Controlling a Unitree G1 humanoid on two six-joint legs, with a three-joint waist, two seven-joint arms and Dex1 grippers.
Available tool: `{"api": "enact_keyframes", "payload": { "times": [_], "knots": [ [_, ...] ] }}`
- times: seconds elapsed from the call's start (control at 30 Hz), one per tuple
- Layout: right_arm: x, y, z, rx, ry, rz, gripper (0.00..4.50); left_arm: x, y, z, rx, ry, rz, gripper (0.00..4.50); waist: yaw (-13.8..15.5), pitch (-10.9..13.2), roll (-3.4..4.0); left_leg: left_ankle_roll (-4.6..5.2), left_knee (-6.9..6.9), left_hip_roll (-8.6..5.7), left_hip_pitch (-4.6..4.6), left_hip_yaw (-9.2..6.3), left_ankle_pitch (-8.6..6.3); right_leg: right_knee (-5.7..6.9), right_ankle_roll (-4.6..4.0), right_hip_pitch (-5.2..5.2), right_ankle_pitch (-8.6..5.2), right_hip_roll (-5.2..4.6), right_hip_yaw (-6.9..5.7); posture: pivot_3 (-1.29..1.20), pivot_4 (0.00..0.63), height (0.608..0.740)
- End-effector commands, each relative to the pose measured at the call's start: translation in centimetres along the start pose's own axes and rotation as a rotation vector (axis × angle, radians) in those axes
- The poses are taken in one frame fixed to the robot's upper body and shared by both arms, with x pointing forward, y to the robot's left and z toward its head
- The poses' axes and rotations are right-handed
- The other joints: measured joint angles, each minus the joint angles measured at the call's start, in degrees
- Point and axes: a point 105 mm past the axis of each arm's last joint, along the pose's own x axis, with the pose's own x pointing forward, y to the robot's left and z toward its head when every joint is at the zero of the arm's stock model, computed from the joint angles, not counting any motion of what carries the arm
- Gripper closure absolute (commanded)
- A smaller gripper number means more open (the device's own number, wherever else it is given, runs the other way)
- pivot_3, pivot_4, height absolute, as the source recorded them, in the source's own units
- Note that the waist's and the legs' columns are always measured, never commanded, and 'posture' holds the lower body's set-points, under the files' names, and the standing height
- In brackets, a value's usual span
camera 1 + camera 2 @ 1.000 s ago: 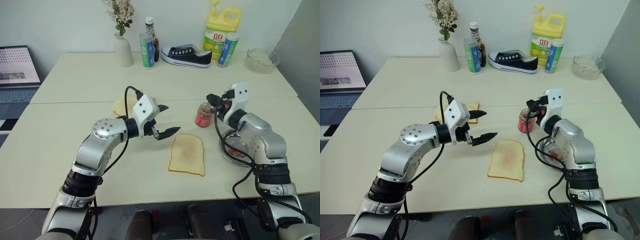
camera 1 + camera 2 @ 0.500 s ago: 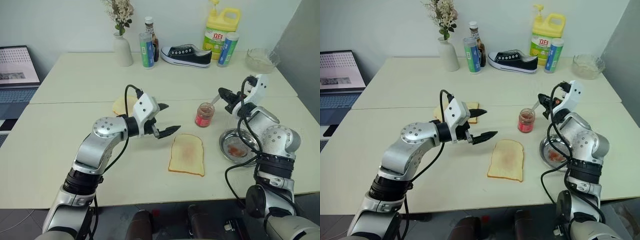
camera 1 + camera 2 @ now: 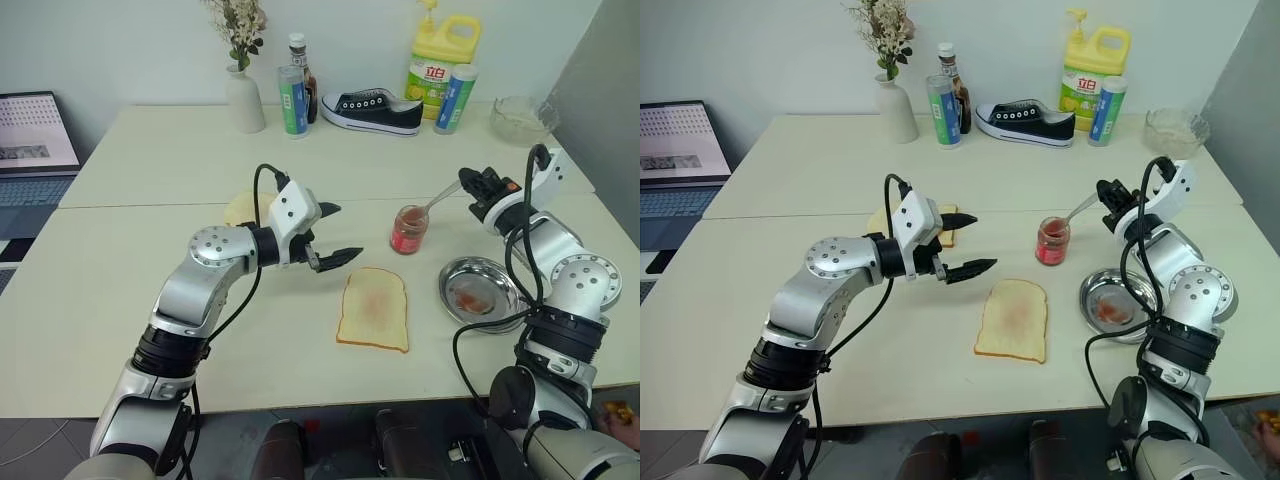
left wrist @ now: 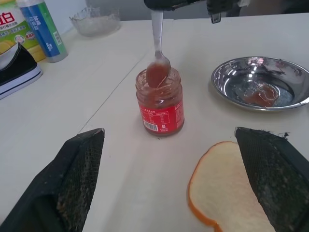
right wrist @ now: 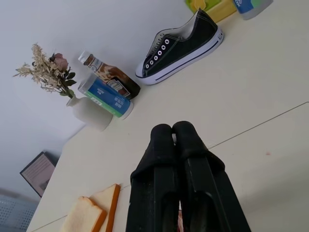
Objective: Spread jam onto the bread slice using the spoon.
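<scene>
A small glass jar of red jam (image 3: 408,229) stands on the table, right of centre. My right gripper (image 3: 472,182) hangs to its right, shut on the handle of the silver spoon (image 3: 441,198). The spoon slants down to the jar, and its bowl (image 4: 158,73), coated with jam, sits at the jar's mouth. The toasted bread slice (image 3: 375,308) lies flat in front of the jar, faintly pink in the middle. My left gripper (image 3: 345,232) hovers open and empty just left of the slice and the jar.
A round steel dish (image 3: 481,292) with a red smear sits right of the bread. A pile of paler slices (image 3: 243,210) lies behind my left arm. Along the back stand a vase (image 3: 246,101), bottles (image 3: 294,100), a black shoe (image 3: 374,110), a yellow jug (image 3: 440,65) and a glass bowl (image 3: 521,120).
My right gripper has swung right and up, away from the jar, rolling as it went with the spoon still in it. The left arm has stayed put.
</scene>
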Motion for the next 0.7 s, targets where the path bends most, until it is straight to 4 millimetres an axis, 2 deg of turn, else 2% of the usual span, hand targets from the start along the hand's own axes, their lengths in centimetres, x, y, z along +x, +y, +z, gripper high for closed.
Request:
{"api": "enact_keyframes", "payload": {
  "times": [0.03,0.33,0.7],
  "knots": [
    [-0.9,0.45,2.09,-0.024,-0.091,0.013,4.48,0.28,0.07,1.3,0.05,-0.034,-0.016,0.0,0.0,0.0,0.0,0.0,0.0,0.0,0.0,0.0,0.0,0.0,0.0,0.0,0.0,0.0,0.0,0.0,0.15,0.74],
    [-1.15,-0.18,2.83,-0.051,-0.137,-0.018,4.48,0.25,0.08,1.32,0.059,-0.033,-0.032,0.0,-0.01,0.0,0.0,0.0,0.0,0.0,0.0,0.01,0.0,0.0,0.0,0.0,0.0,0.0,0.01,0.0,0.15,0.74],
    [-1.21,0.33,2.65,0.167,-0.144,0.042,4.48,-0.44,0.44,1.48,0.067,-0.028,-0.034,0.0,-0.02,0.0,0.0,0.0,0.0,0.0,0.0,0.01,0.0,0.0,0.0,0.0,0.0,0.0,0.02,0.0,0.15,0.74]
  ]
}}
